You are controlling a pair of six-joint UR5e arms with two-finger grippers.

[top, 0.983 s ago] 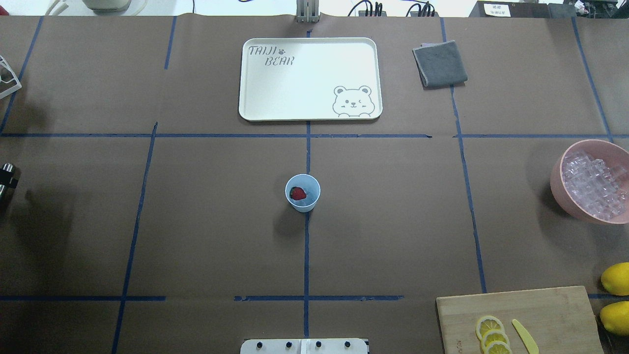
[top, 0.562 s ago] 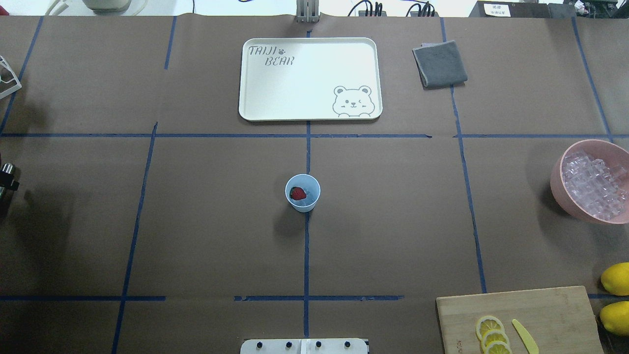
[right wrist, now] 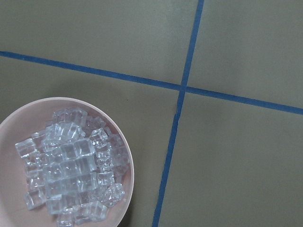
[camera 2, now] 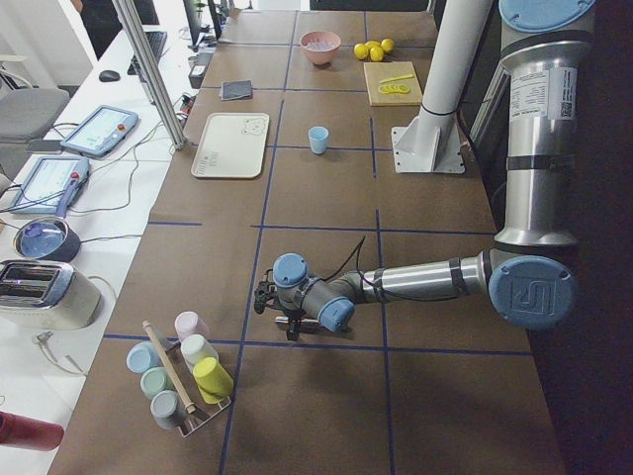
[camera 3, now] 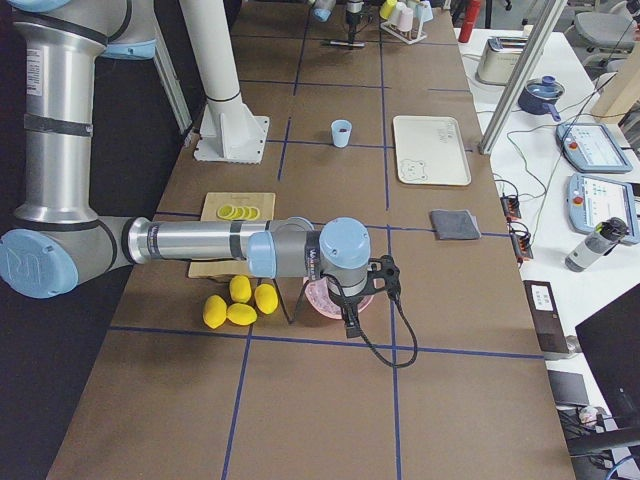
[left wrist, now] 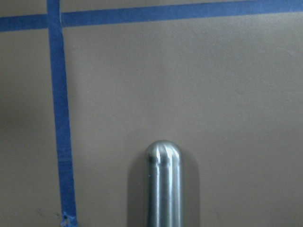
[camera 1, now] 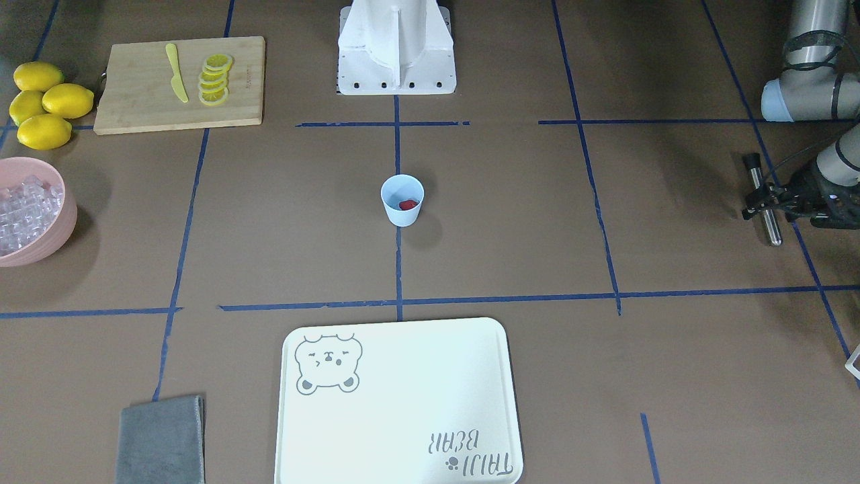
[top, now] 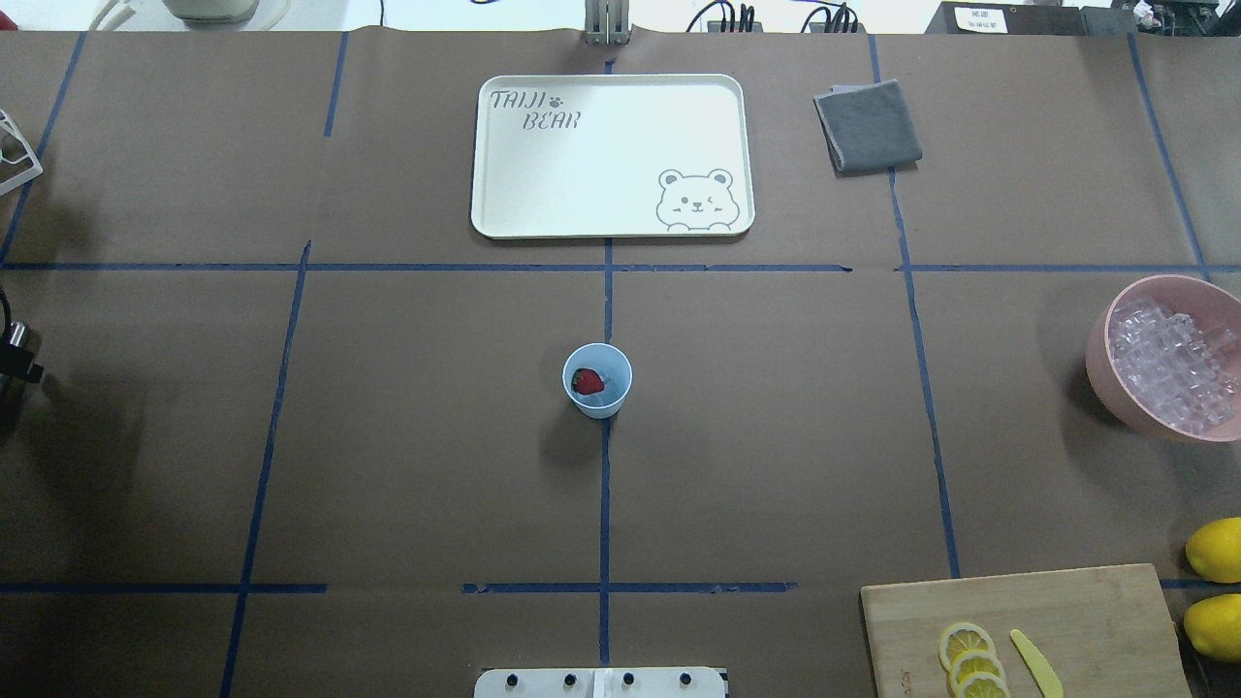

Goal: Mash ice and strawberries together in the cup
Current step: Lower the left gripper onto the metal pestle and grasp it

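Note:
The pale blue cup (top: 597,380) (camera 1: 402,202) stands upright at the table's centre with a red strawberry (top: 586,381) (camera 1: 408,204) inside. The ice (top: 1168,364) (right wrist: 75,165) is piled in a pink bowl (top: 1100,359) (camera 1: 64,222) at the table's right end. My left gripper (camera 1: 762,202) (camera 2: 282,309) is far out at the left end, still open around a metal rod (camera 1: 772,228) whose rounded tip (left wrist: 163,184) lies on bare table. My right gripper (camera 3: 350,318) hovers by the bowl; its fingers are open.
A white bear tray (top: 611,155) and a grey cloth (top: 868,126) lie at the far side. A wooden board (top: 1028,630) with lemon slices and a yellow knife sits near right, beside whole lemons (top: 1217,553). A rack of cups (camera 2: 183,381) stands beyond my left gripper.
At the overhead view's left edge my left gripper with the rod has barely moved. The cup, strawberry and bowl have stayed put.

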